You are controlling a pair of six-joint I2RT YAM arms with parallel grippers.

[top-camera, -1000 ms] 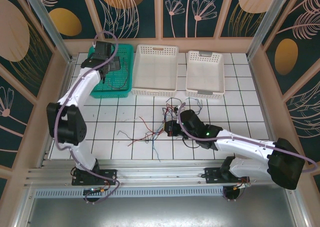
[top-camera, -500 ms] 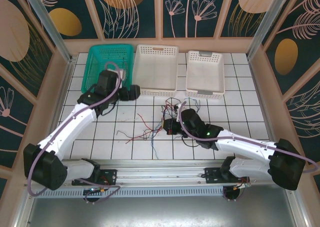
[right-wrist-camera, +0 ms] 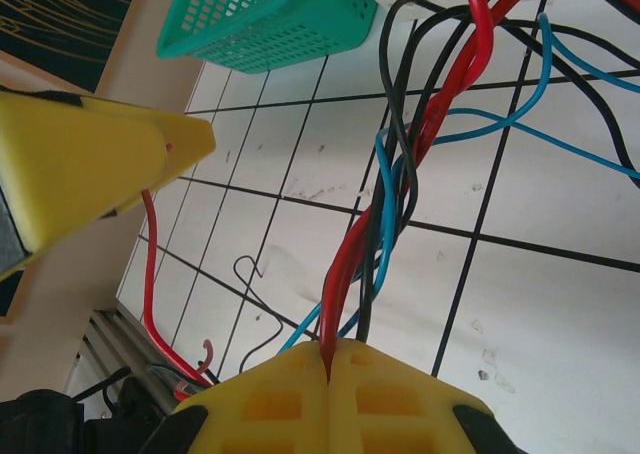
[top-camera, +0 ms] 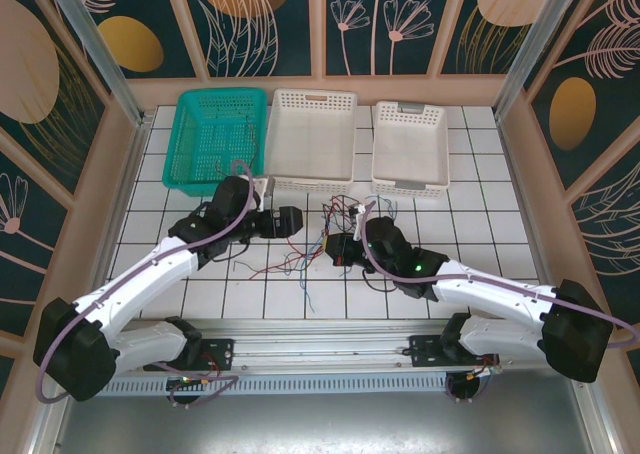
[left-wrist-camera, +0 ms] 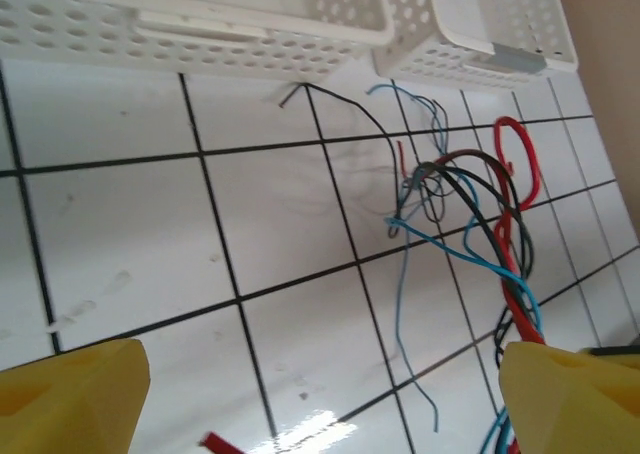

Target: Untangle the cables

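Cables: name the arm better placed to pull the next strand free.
Left. The right gripper is shut on the cables, anchoring the twist; the left gripper is open, facing loose strands, so it can probably pull one.

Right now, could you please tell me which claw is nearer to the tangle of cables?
Right. The right claw is shut on the tangle of cables, pinching red, blue and black strands. The left claw is open just to the tangle's left, gripping nothing.

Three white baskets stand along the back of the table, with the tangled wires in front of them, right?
Not three: the top external view shows two white baskets and one green basket along the back. The cables do lie tangled in front.
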